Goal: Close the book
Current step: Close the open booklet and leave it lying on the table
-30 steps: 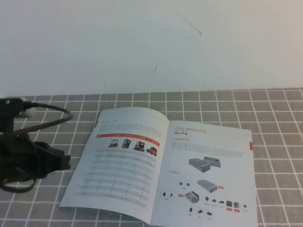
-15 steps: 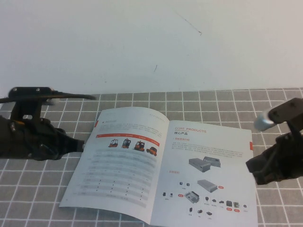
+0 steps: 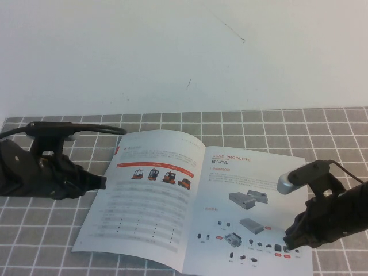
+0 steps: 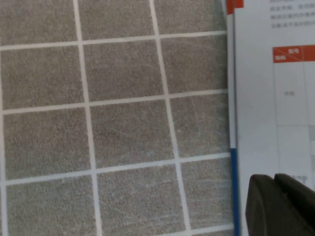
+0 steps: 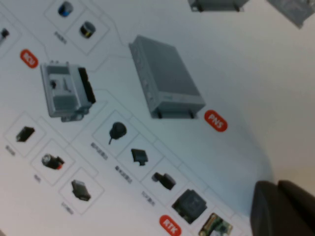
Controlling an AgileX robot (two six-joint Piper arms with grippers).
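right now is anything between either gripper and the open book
Nothing visible is in the way. The left gripper is at the left edge of the book, and the right gripper is over the lower corner of its right page.

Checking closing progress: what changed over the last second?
The left gripper moved in from the far left to the left edge of the book. The right gripper came into view and moved over the right page's lower corner. The book stayed open and flat.
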